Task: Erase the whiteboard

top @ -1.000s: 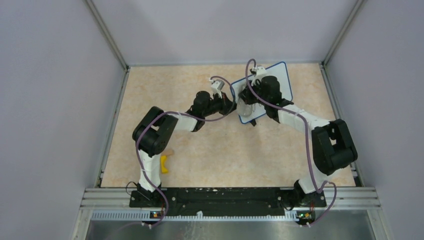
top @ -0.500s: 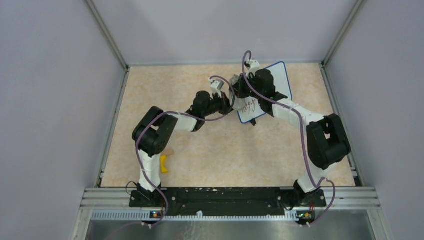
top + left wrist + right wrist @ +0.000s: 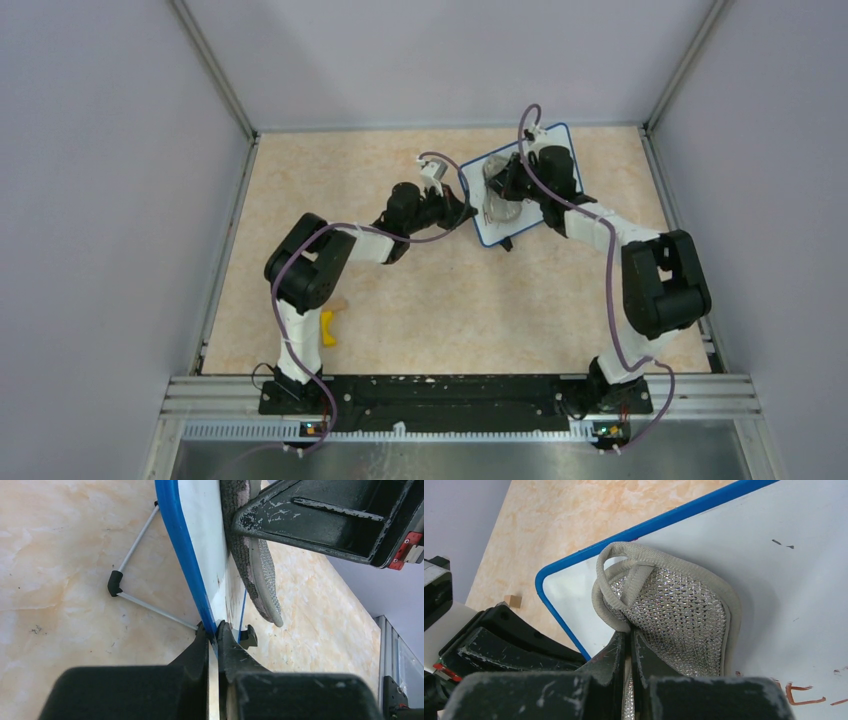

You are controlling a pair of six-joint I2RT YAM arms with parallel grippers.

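The whiteboard stands propped on its wire stand on the marbled table, between the two grippers. The left gripper is pinched tight on the board's blue rim. The right gripper is clamped on a grey mesh eraser pad, which is pressed against the board's face near a corner. Reddish-brown writing shows just beside the pad. A small wooden block lies beyond the board's rim. A yellow object lies well apart from the board.
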